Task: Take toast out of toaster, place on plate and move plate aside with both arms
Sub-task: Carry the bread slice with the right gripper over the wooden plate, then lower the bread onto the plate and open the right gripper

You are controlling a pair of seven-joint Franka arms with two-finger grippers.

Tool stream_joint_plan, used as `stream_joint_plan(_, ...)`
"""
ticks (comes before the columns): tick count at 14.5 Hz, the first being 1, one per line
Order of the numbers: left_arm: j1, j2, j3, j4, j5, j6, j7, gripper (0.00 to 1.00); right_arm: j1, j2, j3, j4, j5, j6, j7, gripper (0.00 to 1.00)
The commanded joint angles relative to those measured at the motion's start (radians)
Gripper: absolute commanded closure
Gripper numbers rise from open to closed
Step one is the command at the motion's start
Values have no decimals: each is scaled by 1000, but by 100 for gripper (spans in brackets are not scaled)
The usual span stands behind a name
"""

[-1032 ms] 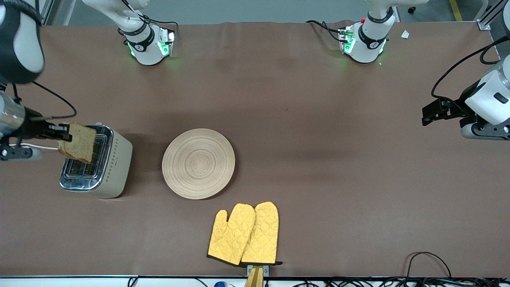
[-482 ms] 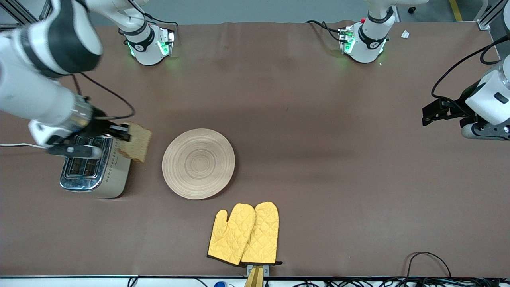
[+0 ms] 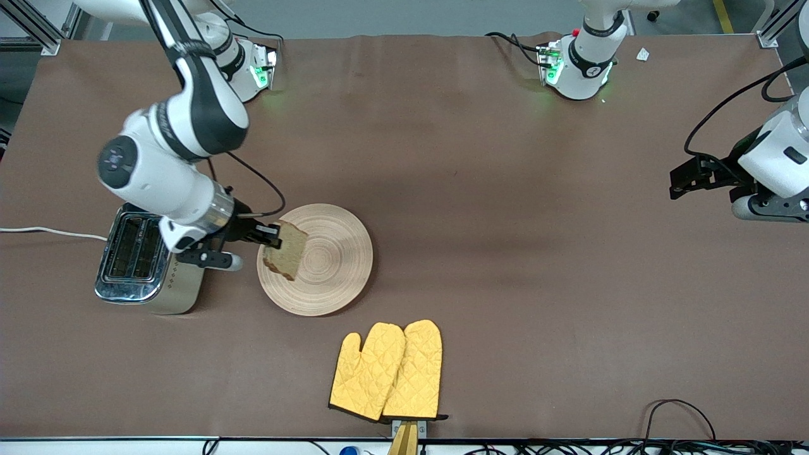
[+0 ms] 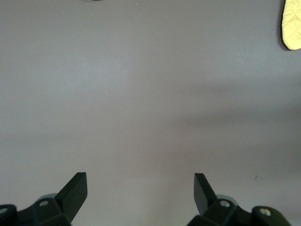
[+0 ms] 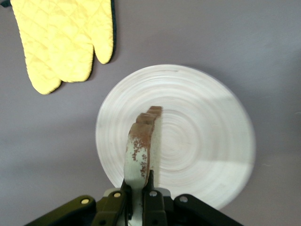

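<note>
My right gripper (image 3: 268, 235) is shut on the toast (image 3: 285, 250), a brown speckled slice held on edge over the plate (image 3: 335, 265), at the side toward the toaster. In the right wrist view the toast (image 5: 139, 150) stands edge-on between the fingers (image 5: 154, 200) above the round beige plate (image 5: 202, 141). My left gripper (image 3: 682, 180) is open and empty, up over bare table at the left arm's end. In the left wrist view its fingertips (image 4: 75, 188) stand wide apart with only table between them (image 4: 140, 186).
A silver and cream toaster (image 3: 148, 265) with empty slots stands beside the plate, toward the right arm's end. Two yellow oven mitts (image 3: 389, 373) lie nearer the front camera than the plate; they also show in the right wrist view (image 5: 61, 42). Cables run along the front edge.
My right arm has carried the toast from above the toaster sideways to over the plate's edge. The left arm has not moved.
</note>
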Motion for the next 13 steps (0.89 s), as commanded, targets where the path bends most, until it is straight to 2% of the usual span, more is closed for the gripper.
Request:
stream_joint_plan(1, 0, -10, 3, 4, -2, -8, 11, 0, 60, 23, -10, -53, 56, 108, 4, 100)
stream_joint_plan(3, 0, -10, 3, 4, -2, -8, 11, 0, 92, 51, -8, -53, 58, 152, 2, 100)
stream_joint_plan(7, 0, -10, 3, 4, -2, -8, 11, 0, 92, 74, -9, -62, 59, 158, -22, 100)
stream_joint_plan(13, 0, -10, 3, 4, -2, -10, 11, 0, 13, 83, -10, -123, 59, 178, -194, 100)
